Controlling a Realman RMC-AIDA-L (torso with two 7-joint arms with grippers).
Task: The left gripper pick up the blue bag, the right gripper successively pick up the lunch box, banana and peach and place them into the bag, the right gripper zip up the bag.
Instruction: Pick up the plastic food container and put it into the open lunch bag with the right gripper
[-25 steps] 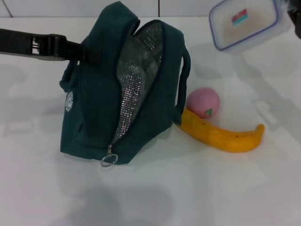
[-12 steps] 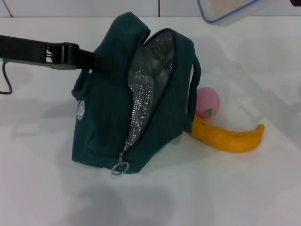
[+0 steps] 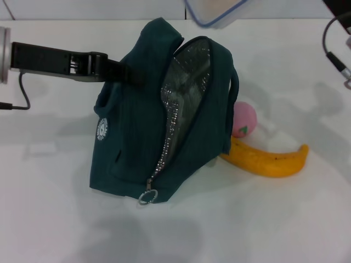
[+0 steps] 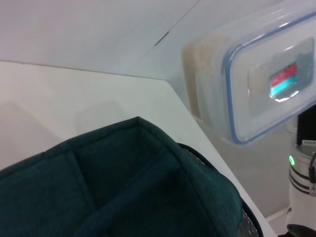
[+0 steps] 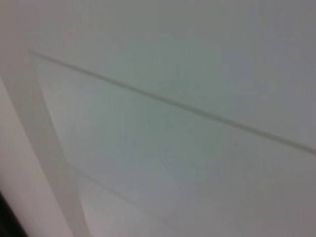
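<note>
Left pincer (image 3: 129,74) grips blue bag (image 3: 142,137); fingertips hidden.

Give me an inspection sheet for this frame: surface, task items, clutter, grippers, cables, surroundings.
Surface: white table, shadows only.
Blue bag: upright, unzipped, foil lining showing, ring pull at its lower front.
Lunch box: lidded, in the air above the bag's opening, not yet inside.
Peach: on the table right of the bag, partly behind it.
Banana: on the table in front of the peach.
Clutter: nothing seen.
Left gripper: at the bag's upper left side; fingers hidden by fabric.
Right gripper: out of view.
Cables: black cable by the left arm; more cable at the right edge.
Surroundings: pale wall behind.
</note>
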